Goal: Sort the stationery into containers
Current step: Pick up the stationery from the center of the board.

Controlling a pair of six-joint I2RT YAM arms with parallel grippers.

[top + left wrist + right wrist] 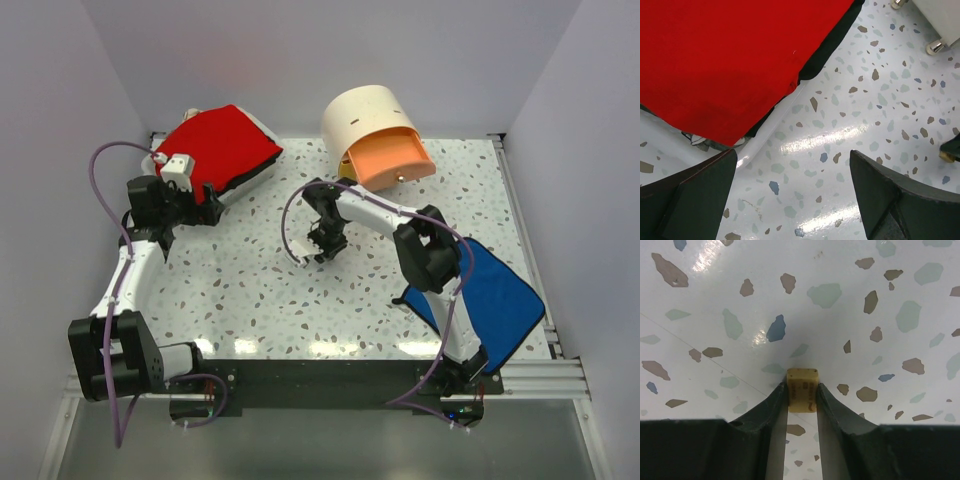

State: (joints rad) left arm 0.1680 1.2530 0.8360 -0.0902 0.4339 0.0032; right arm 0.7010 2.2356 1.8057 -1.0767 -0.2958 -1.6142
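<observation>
Evidently the right gripper (803, 402) has its two fingers pressed against opposite sides of the tiny tan cube (802, 382). It pinches the cube low against the table (880, 340) near the middle, probably because so small a piece offers purchase only at its flanks. Beyond it, at the far edge, the cream drum (365, 115) lies with its orange drawer (390, 158) pulled out toward the cube, a ready place to drop it. The left gripper (792, 195) hangs spread wide and empty beside the red-topped case (215, 145) in the far left corner, seemingly parked out of the way.
</observation>
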